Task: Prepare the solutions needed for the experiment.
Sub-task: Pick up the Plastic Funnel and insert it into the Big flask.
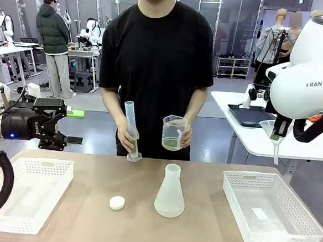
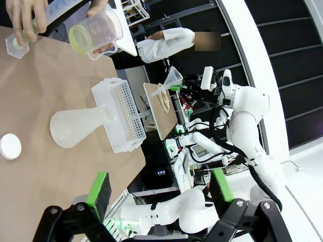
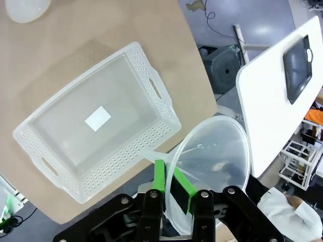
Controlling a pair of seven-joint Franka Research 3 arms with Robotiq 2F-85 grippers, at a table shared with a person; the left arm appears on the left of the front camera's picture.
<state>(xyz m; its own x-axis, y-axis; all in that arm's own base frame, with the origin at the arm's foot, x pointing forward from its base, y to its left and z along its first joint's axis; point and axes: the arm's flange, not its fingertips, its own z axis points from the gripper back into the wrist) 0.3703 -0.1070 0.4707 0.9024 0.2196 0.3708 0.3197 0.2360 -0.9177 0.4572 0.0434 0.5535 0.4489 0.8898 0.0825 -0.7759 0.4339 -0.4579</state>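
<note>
Right jaws pinch a clear plastic funnel (image 1: 271, 129), stem down; left jaws spread, empty.
Pale yellow-green solution (image 1: 171, 144), in the person's frosted plastic beaker (image 1: 174, 127), lies left of and below the right jaws; the upright translucent conical flask (image 1: 170, 191) on the desk (image 1: 91, 177) stands below that, mouth up.

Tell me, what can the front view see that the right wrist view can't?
Front view: a person holding a measuring cylinder and a beaker of yellow-green liquid, a white cap, and the open left tool. Right wrist view: the right tool close up, its green pads pinching the rim of the funnel. Both: the funnel, the right-hand white basket and the flask.
</note>
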